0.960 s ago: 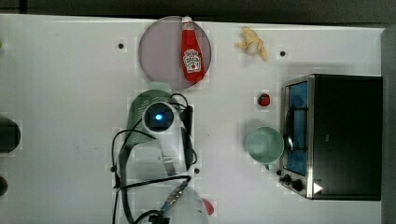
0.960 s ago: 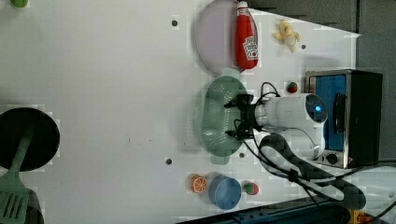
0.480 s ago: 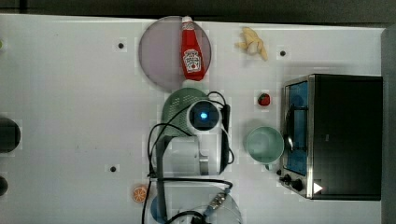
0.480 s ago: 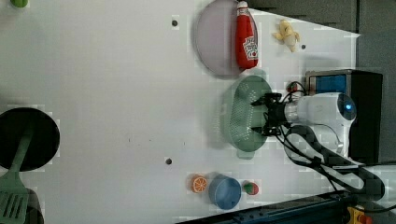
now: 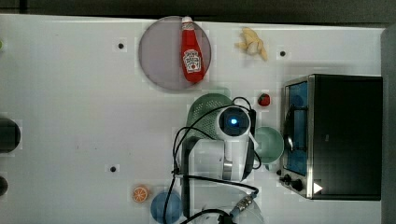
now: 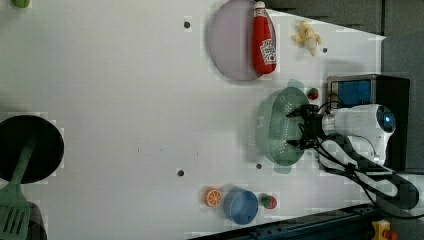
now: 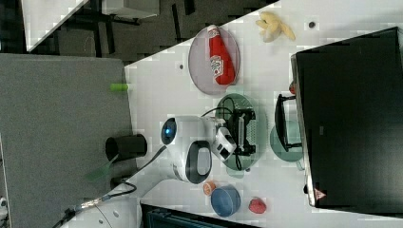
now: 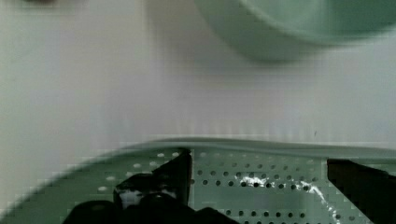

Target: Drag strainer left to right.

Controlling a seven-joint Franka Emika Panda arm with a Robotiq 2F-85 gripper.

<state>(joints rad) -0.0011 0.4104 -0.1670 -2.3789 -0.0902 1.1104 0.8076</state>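
The pincer (image 6: 300, 129) is seen spread wide inside the strainer (image 6: 274, 127), fingers braced against its bowl with nothing clamped, its long axis crosswise to the drag, beside the cup (image 5: 271, 144) and toaster oven (image 5: 341, 135) on the table (image 5: 70, 116).

Ketchup bottle (image 5: 191, 53) on grey plate (image 5: 161, 56); banana (image 5: 252, 43); toaster oven (image 5: 343, 135); green cup (image 5: 270, 144); blue bowl (image 5: 166, 206); orange (image 5: 140, 193).

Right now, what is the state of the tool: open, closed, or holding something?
Tool: open, fingers spread apart inside the strainer, not clamped on anything.
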